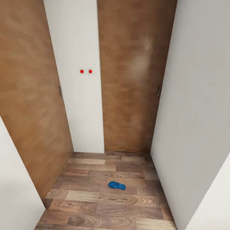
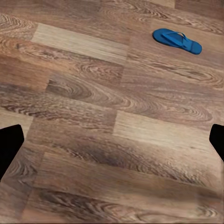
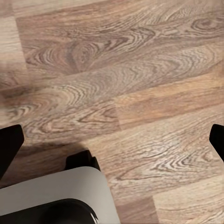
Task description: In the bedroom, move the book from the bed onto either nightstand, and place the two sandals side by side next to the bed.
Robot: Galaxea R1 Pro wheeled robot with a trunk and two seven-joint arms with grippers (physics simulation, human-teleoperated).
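Sandal: one small bright-blue flip-flop sandal (image 1: 117, 185) is lying flat, strap up, on the light-brown wood-plank floor (image 1: 95, 204) of a narrow alcove, apart from every wall; also showing in the left wrist view (image 2: 177, 41).
Why there: it is sitting loose on bare planks, not beside any bed, so judged as not yet placed for the task.
Left jaws: left gripper (image 2: 112, 140) is hanging over bare floor with its two dark fingertips (image 2: 9, 144) spread wide at the picture's edges, holding nothing; the sandal is lying well ahead of them.
Right jaws: right gripper (image 3: 112, 140) is likewise spread wide and empty, pointing down at the planks, with a grey rounded part of the robot's base (image 3: 51, 196) showing under it.
Surroundings: two tall brown wood panels (image 1: 131, 80) with small handles are closing the alcove, a white wall strip (image 1: 80, 95) carrying two red dots (image 1: 86, 71) standing between them.
Obstructions: white walls (image 1: 191, 111) are pressing in on both sides, so room to turn is judged tight; nothing is lying between the robot and the sandal.
Step in hand: probably approaching the sandal for a pick-up.
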